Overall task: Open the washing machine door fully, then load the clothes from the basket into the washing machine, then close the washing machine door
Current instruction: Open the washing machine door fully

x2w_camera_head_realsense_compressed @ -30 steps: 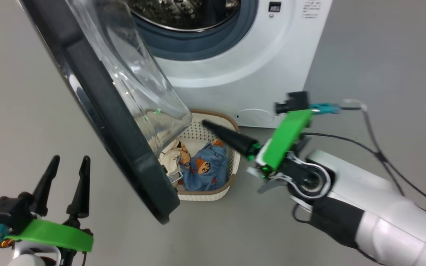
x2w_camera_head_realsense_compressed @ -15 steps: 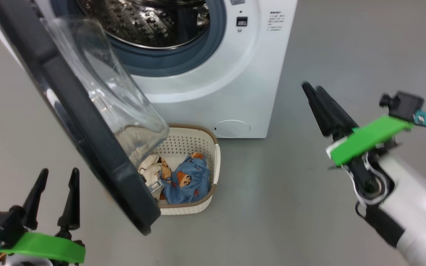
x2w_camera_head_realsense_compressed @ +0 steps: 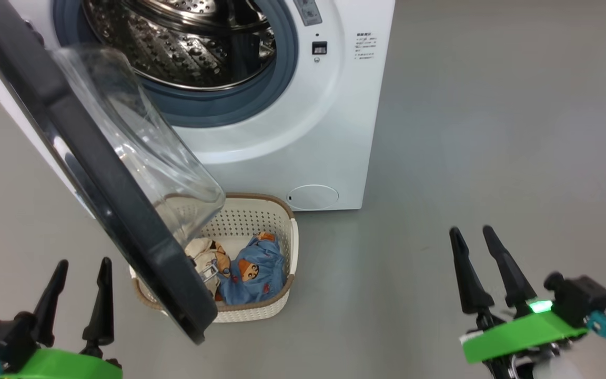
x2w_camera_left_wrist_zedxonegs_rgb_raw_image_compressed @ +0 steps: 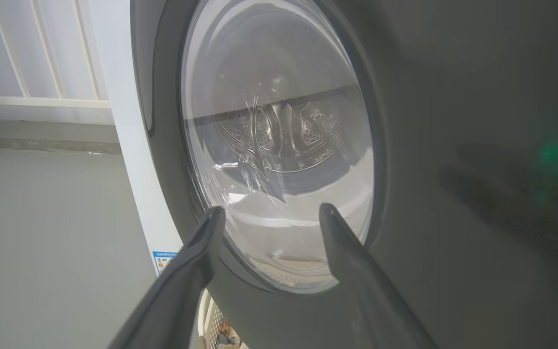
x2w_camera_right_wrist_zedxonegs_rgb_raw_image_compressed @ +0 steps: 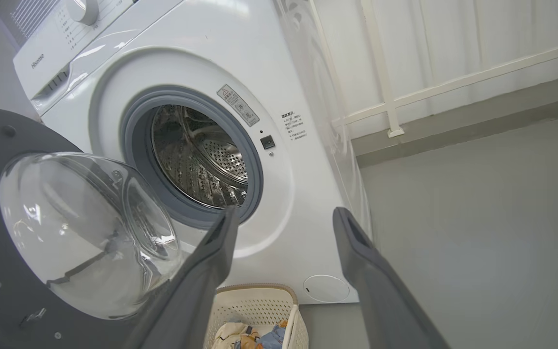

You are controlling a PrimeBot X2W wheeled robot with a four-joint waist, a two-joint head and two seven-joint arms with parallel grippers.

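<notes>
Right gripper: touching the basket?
Apart. Head view shows a stretch of bare grey floor between the right gripper and the basket; its jaws stand open, holding nothing.

Black-ringed washing machine door [x2w_camera_head_realsense_compressed: 119,210] stands open, glass bulge overhanging cream basket [x2w_camera_head_realsense_compressed: 261,218] on floor just before white washing machine [x2w_camera_head_realsense_compressed: 308,152]. Blue bear-print clothes [x2w_camera_head_realsense_compressed: 250,268] bunched inside basket.

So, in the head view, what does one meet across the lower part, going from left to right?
left gripper → lower end of the washing machine door → clothes lying in the basket → right gripper
</notes>
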